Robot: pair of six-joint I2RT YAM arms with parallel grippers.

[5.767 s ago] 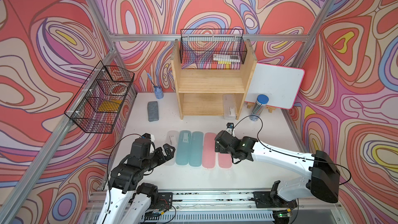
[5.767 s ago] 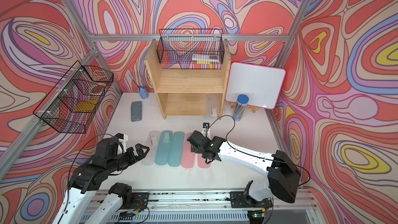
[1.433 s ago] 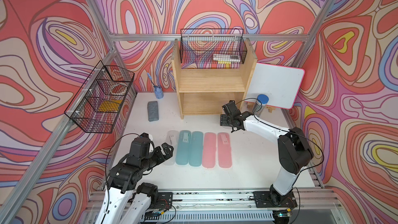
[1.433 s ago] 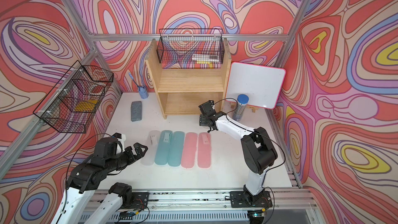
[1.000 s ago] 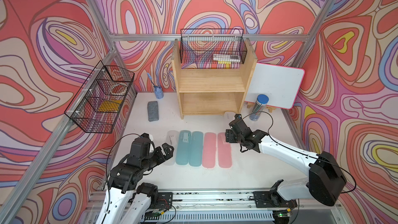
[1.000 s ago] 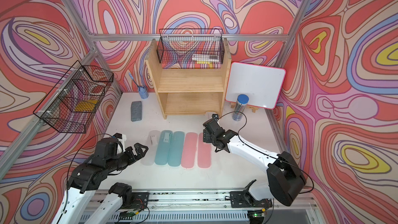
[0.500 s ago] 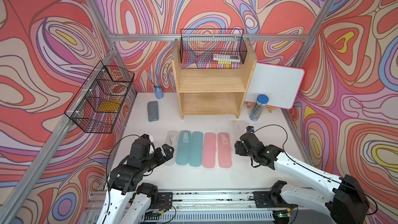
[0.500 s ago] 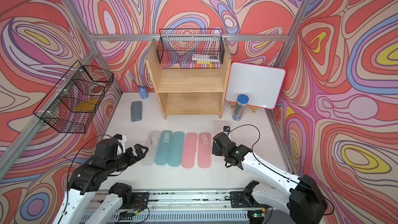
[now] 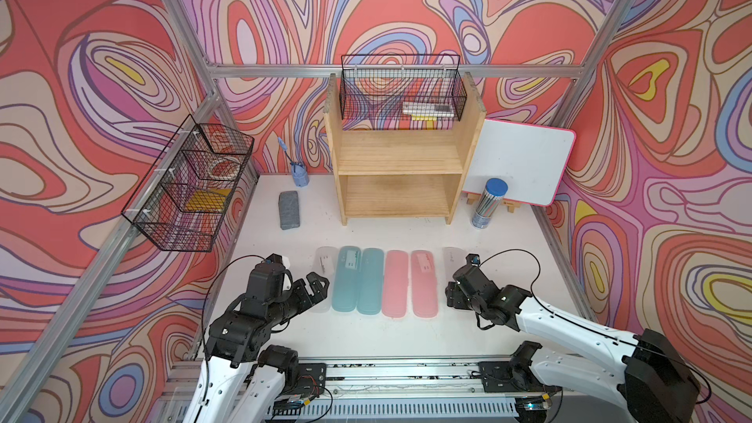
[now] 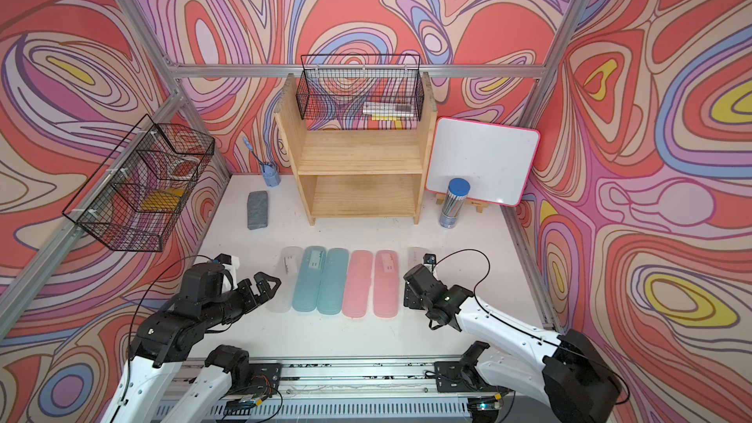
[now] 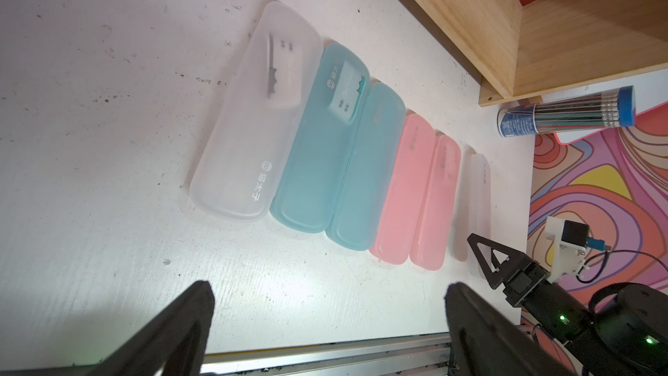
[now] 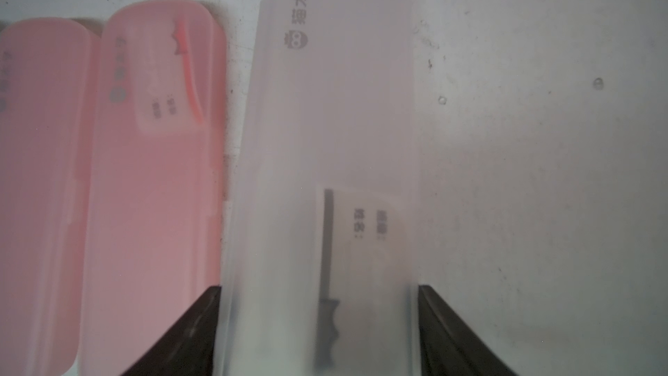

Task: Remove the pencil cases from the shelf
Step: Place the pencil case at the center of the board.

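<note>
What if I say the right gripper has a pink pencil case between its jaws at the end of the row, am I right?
Not pink: the pencil case between the right gripper's jaws, at the end of the row, is frosted clear. The right wrist view shows it, with pink cases beside it.

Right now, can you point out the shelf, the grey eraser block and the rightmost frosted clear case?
shelf [image 9: 401, 158]: in a top view, on its upper board.
grey eraser block [image 9: 288, 210]: in a top view, on its middle.
rightmost frosted clear case [image 12: 325, 121]: right wrist view, middle of its lid.
</note>
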